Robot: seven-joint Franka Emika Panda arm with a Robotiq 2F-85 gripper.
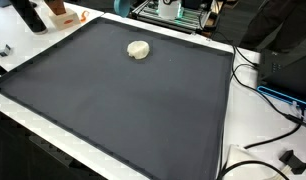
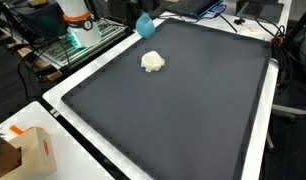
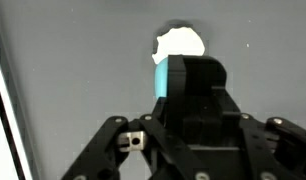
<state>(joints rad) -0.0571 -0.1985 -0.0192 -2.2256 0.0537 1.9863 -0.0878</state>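
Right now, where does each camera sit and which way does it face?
Exterior view: high beyond one table edge, looking down the dark mat to the cream lump; no gripper shows.
Exterior view: high off a table corner, facing across the mat; a teal object, held by the gripper, hangs near the lump.
Wrist view: on the wrist, looking past the gripper at the lump.
All three share lump and mat.
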